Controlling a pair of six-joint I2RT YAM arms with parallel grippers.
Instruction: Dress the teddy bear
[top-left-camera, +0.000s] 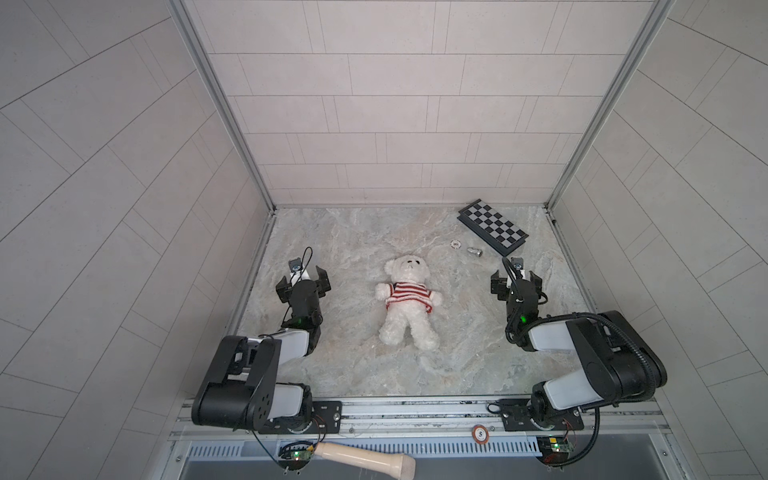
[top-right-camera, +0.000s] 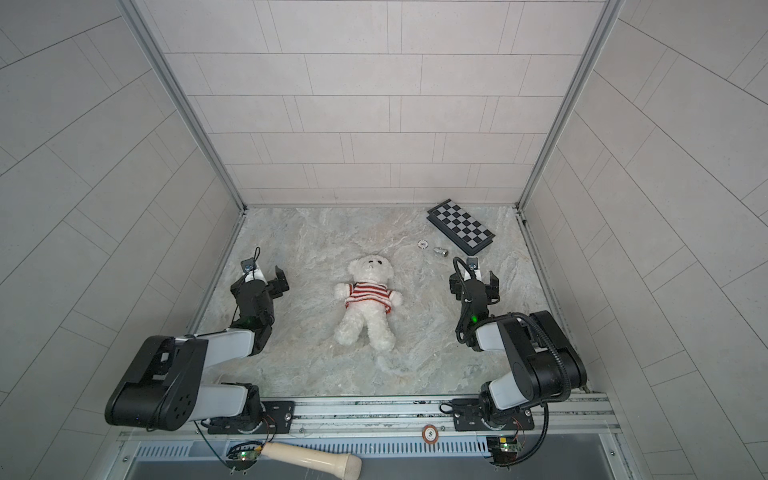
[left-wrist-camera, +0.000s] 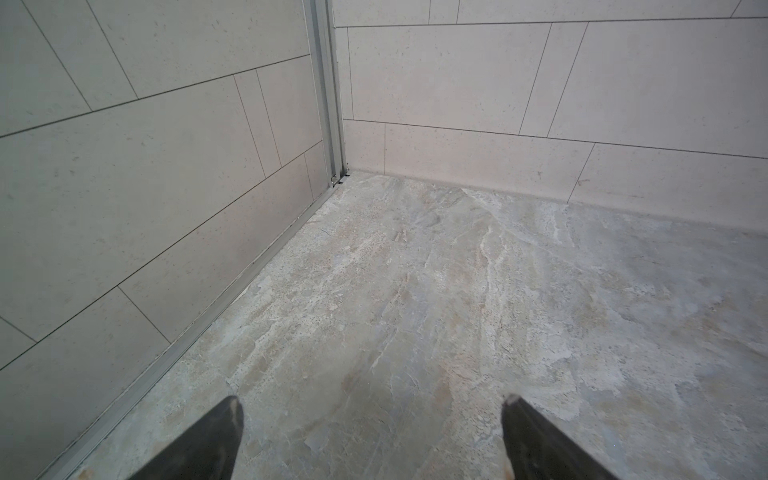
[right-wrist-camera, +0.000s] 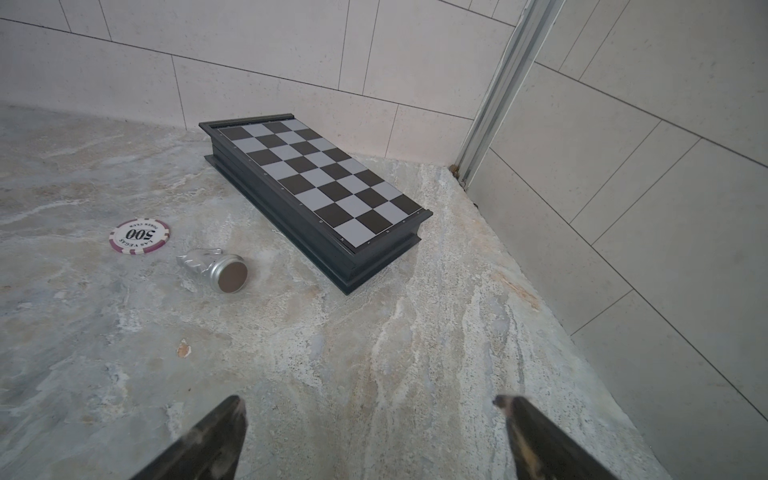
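The white teddy bear (top-left-camera: 405, 322) (top-right-camera: 365, 321) lies on its back mid-table, head toward the back wall. A red-and-white striped knit garment (top-left-camera: 409, 296) (top-right-camera: 369, 294) covers its chest, with both arms sticking out at the sides. My left gripper (top-left-camera: 302, 280) (top-right-camera: 261, 282) (left-wrist-camera: 372, 401) hovers open to the bear's left, with only bare table between its fingers. My right gripper (top-left-camera: 516, 283) (top-right-camera: 474, 283) (right-wrist-camera: 370, 401) stands open to the bear's right, also holding nothing. Neither touches the bear, and neither wrist view shows it.
A folded chessboard box (top-left-camera: 492, 226) (right-wrist-camera: 316, 183) lies at the back right. Beside it are a poker chip (top-left-camera: 456, 244) (right-wrist-camera: 139, 237) and a toppled silver chess piece (top-left-camera: 474, 251) (right-wrist-camera: 216, 270). Tiled walls enclose three sides. A wooden pestle (top-left-camera: 365, 457) lies below the front rail.
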